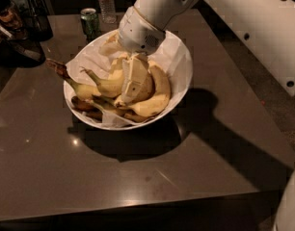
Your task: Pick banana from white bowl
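The white bowl [179,57], lined with crumpled white paper, stands at the middle of the dark table. It holds several bananas. The plump yellow banana [105,86] with a short greenish stem lies in the middle of the bowl, its stem pointing left. My gripper [130,88] reaches down at a slant into the bowl and sits on this banana's right half, hiding that part. Another yellow banana [159,94] curves along the gripper's right side. Dark brown overripe bananas [85,106] lie at the bowl's front left.
A thinner banana with a long dark-brown stem end [58,67] sticks out over the bowl's left rim. A green can [90,22] and a clear water bottle [106,4] stand behind the bowl. Dark objects [22,28] crowd the far left corner.
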Controlling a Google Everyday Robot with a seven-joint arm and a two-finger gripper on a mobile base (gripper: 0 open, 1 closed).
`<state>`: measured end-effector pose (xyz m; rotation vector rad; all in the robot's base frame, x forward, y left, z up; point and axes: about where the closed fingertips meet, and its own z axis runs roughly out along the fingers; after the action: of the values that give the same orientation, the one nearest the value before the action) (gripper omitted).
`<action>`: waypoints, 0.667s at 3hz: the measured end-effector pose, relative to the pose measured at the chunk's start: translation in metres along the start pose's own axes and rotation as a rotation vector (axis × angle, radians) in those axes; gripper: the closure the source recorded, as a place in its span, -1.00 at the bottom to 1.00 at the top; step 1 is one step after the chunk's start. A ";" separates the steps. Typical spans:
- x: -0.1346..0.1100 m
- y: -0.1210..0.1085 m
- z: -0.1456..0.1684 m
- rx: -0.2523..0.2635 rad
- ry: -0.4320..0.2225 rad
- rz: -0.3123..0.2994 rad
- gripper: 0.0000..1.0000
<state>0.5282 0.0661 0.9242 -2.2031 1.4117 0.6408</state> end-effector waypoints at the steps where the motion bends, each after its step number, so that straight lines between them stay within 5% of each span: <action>1: 0.001 -0.001 0.006 -0.024 0.004 0.001 -0.43; 2: 0.000 -0.003 0.008 -0.035 0.019 -0.008 0.04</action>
<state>0.5298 0.0719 0.9187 -2.2460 1.4110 0.6485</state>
